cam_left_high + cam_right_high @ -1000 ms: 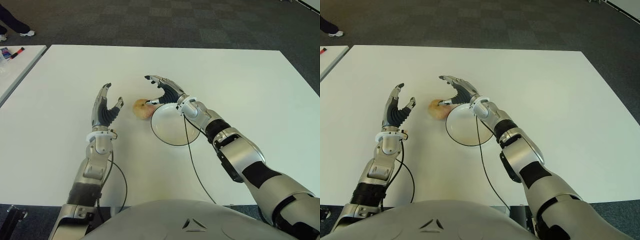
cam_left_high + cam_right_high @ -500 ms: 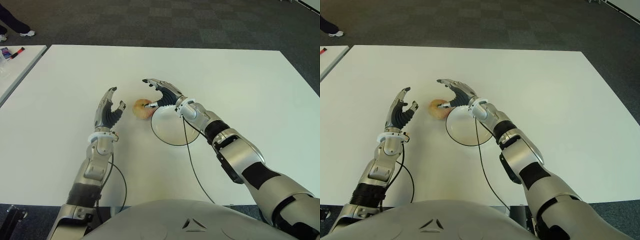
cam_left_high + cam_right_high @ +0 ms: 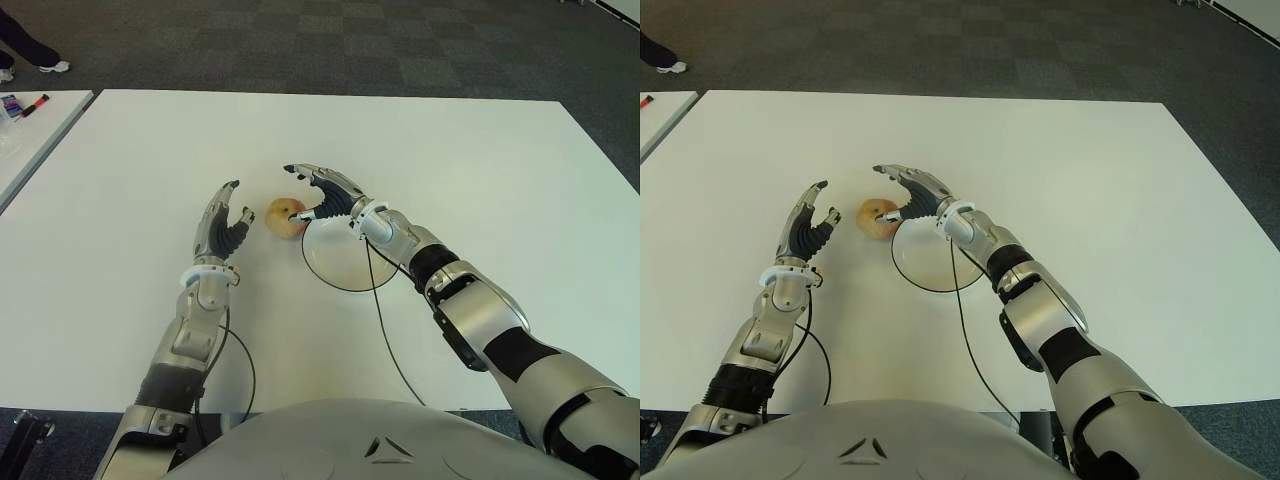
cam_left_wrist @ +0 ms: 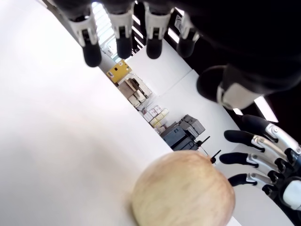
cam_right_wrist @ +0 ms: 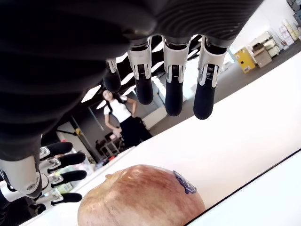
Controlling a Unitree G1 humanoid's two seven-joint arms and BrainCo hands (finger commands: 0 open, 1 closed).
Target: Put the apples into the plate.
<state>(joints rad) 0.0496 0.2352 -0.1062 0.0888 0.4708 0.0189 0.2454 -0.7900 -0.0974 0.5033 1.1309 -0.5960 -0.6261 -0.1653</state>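
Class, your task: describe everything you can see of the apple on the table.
The apple is round, yellowish with a red blush, smooth-skinned, and carries a small dark sticker, seen in the right wrist view. It sits on the white table just outside the plate, beside its left rim. The open left robot hand and open right robot hand flank it; whether either touches it is unclear.

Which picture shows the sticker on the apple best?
The right wrist view: the apple is at its bottom edge and its small blue sticker faces the camera. The left wrist view shows the apple's other side and stem. In both eye views the apple is too small to tell.
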